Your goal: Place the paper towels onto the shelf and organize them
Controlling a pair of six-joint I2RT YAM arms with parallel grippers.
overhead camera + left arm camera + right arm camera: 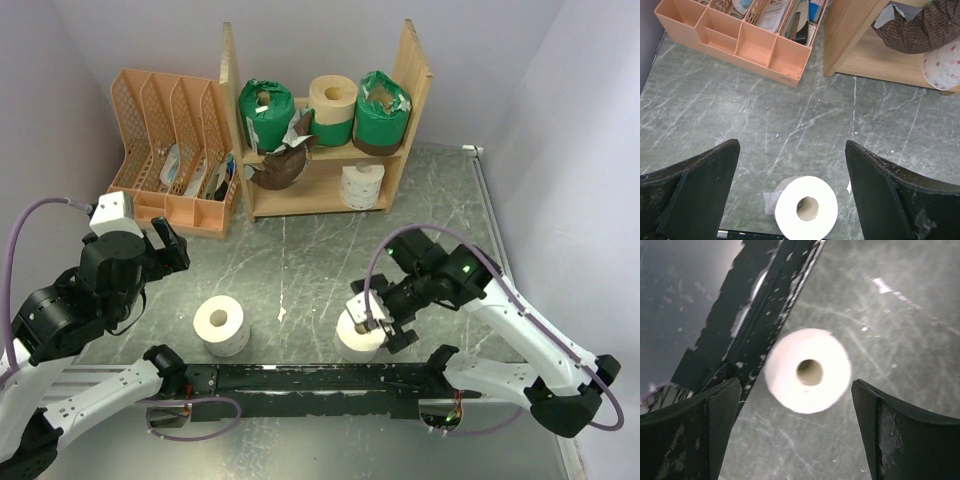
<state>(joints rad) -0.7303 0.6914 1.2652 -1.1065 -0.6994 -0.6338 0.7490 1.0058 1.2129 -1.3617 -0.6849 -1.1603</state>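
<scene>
Bare white roll [810,390] upright w/ hollow core

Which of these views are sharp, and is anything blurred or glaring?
Top external: sharp, evenly lit, no harsh glare. Left wrist: crisp, the left white roll cleanly edged. Right wrist: blurred, the right white roll smeared at its rim, the table veins soft.

left tool [168,246]: jaws spread, raised | right tool [378,322]: jaws spread, pointing down
</scene>
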